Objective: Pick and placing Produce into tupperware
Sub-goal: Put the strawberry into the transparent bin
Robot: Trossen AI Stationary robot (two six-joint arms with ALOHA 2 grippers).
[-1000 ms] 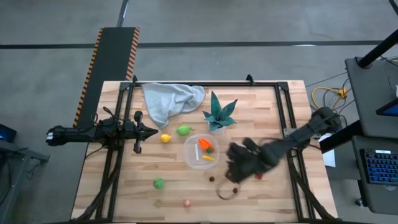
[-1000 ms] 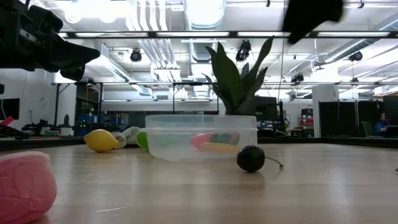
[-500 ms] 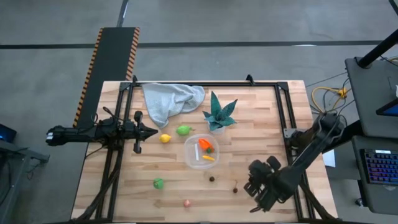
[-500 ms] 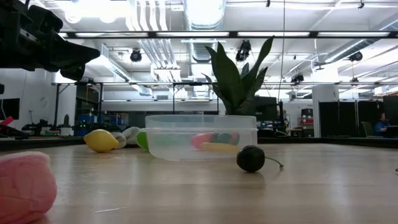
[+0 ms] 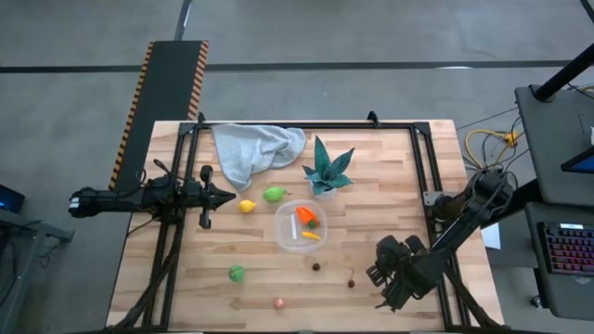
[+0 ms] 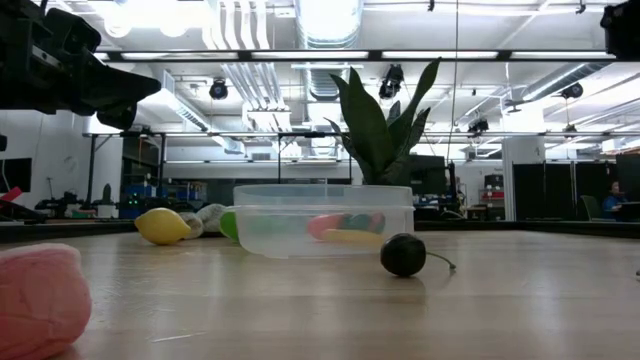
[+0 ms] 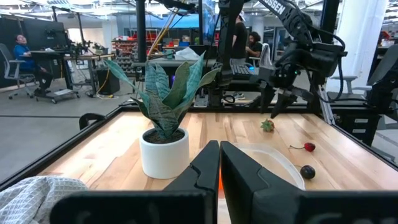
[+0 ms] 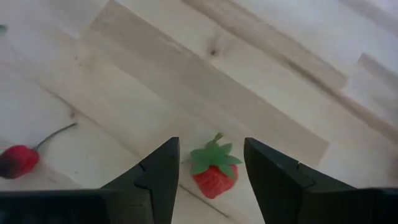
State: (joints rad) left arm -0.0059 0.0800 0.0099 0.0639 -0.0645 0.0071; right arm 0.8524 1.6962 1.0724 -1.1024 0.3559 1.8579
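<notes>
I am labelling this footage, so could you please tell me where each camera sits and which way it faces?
High view: overhead, looking straight down; both arms, tupperware.
Low view: table-top height, level across to the room; left arm upper left, black cherry.
Left wrist view: behind the shut left tool, facing the plant and right arm.
Right wrist view: looking down past the open right tool at the strawberry.
All but the right wrist view show the tupperware.

tupperware [image 5: 290,225]: round, clear, upright mid-table, held carrot [image 5: 305,215] and yellow piece | lemon [image 5: 247,206], green piece [image 5: 274,195] beside it | strawberry [image 8: 213,170] lay apart, near table's right edge
</notes>
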